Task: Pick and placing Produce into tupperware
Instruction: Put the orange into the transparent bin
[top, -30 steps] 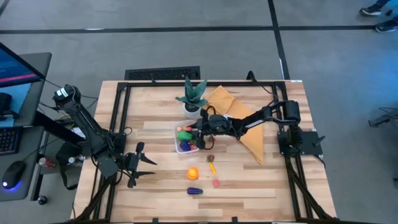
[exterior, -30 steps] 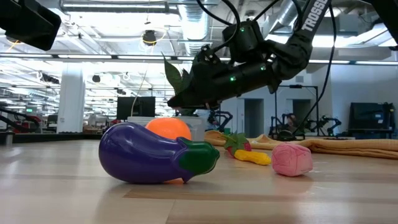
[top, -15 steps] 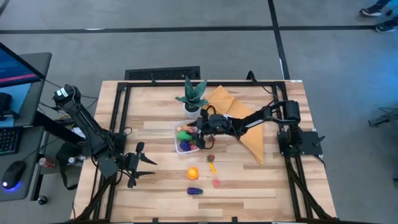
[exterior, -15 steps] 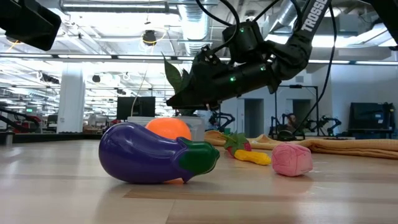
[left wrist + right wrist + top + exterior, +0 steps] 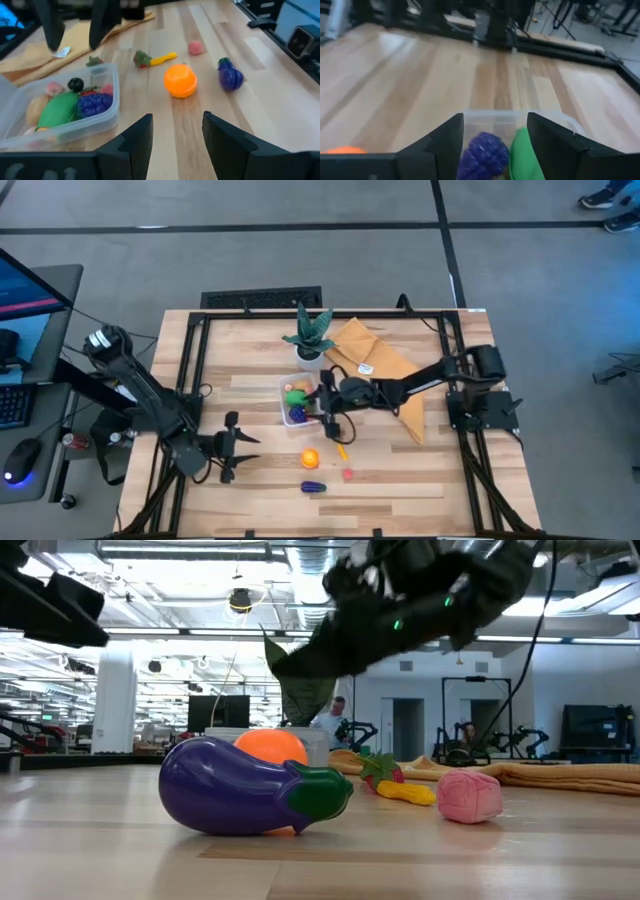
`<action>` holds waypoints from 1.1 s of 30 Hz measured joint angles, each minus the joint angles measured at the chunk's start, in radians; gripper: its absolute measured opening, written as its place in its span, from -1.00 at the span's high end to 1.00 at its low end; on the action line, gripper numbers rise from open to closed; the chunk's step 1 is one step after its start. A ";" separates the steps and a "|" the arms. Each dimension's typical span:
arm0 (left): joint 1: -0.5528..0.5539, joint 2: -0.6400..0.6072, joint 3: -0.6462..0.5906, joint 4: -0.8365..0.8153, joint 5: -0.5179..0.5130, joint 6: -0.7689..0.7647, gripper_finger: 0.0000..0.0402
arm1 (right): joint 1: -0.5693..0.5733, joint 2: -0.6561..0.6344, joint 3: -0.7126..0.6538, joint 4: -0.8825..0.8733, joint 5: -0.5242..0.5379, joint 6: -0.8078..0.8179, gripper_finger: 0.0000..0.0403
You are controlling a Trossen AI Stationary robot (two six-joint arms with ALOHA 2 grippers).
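The clear tupperware (image 5: 297,402) sits mid-table with several produce pieces in it, among them a purple bunch (image 5: 484,152) and a green piece (image 5: 525,156). My right gripper (image 5: 495,131) hovers open above the tupperware's right part (image 5: 325,412), with nothing between its fingers. On the wood nearer the front lie an orange (image 5: 311,458), a purple eggplant (image 5: 250,785), a pink piece (image 5: 470,796) and a yellow and red piece (image 5: 340,444). My left gripper (image 5: 238,455) stands open to the left of the orange (image 5: 180,81), holding nothing.
A green plant in a white pot (image 5: 308,338) stands just behind the tupperware. A mustard-yellow cloth (image 5: 385,370) lies at the back right, under the right arm. Bare wood lies along the front edge and the left side of the table (image 5: 250,500).
My right gripper has risen and drawn a little toward the table's near edge, staying over the tupperware. My left gripper has come down a little, staying over nearly the same place. The loose produce has kept its place.
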 joint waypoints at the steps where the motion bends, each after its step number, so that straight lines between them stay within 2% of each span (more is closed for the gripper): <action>1: 0.008 0.025 0.000 0.033 -0.001 0.013 0.19 | 0.010 -0.021 0.000 -0.025 0.000 -0.005 -0.04; 8: 0.086 0.173 0.001 0.231 0.002 0.091 0.19 | 0.105 -0.170 0.001 -0.299 0.056 -0.019 -0.03; 15: 0.181 0.286 0.001 0.312 0.013 0.088 0.19 | 0.204 -0.269 0.000 -0.559 0.231 0.071 -0.03; 19: 0.235 0.345 0.001 0.408 0.107 0.101 0.19 | 0.249 -0.308 0.000 -0.603 0.314 0.096 -0.01; 25: 0.281 0.437 0.003 0.591 0.298 0.154 0.19 | 0.305 -0.345 0.000 -0.610 0.325 0.105 0.02; 27: 0.288 0.473 0.020 0.623 0.320 0.162 0.19 | 0.318 -0.352 0.000 -0.623 0.330 0.107 0.02; 33: 0.296 0.554 0.092 0.609 0.324 0.200 0.16 | 0.345 -0.353 0.000 -0.662 0.435 0.123 0.02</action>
